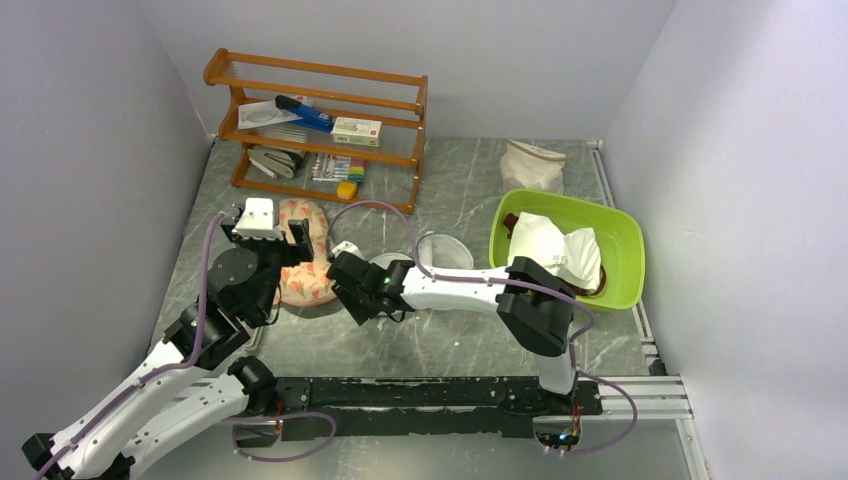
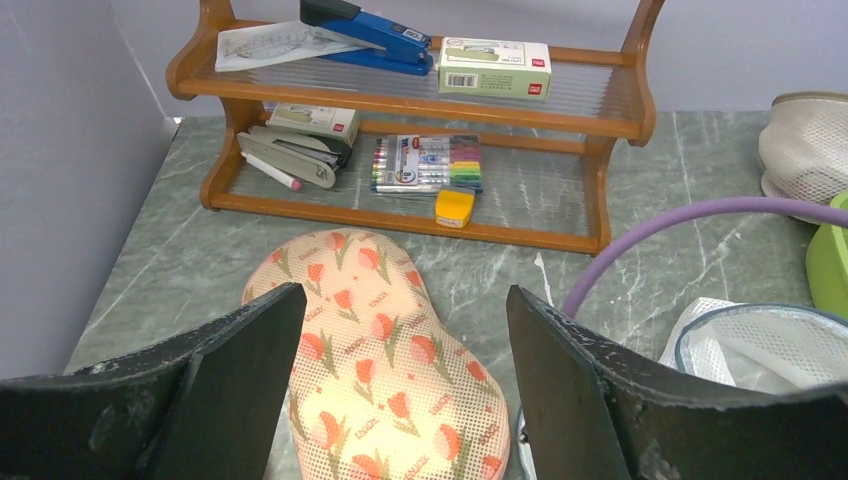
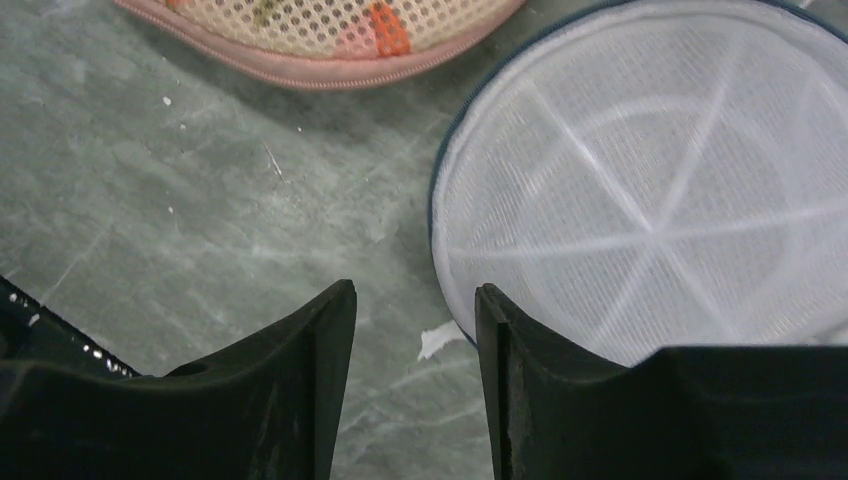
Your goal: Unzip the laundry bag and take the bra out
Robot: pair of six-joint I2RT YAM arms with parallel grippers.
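Our right pincer (image 3: 415,290) hangs low over the tabletop (image 3: 200,200), its jaws a narrow gap apart and holding nothing. Just beside its right finger lies the blue-edged rim of the laundry bag (image 3: 650,190), white mesh. A small white tab (image 3: 436,340) at that rim may be the zipper pull; we cannot tell. Our left pincer (image 2: 400,295) is spread wide and empty above the peach floral mesh bag. We see no dark red through the mesh. A dark red strip, perhaps the bra (image 1: 511,222), shows under white cloth in the green basin (image 1: 628,240). The risk, as we judge it, is that the jaws slip off so small a tab or pinch mesh instead. The light bag could then slide or lift, since nothing pins it down.
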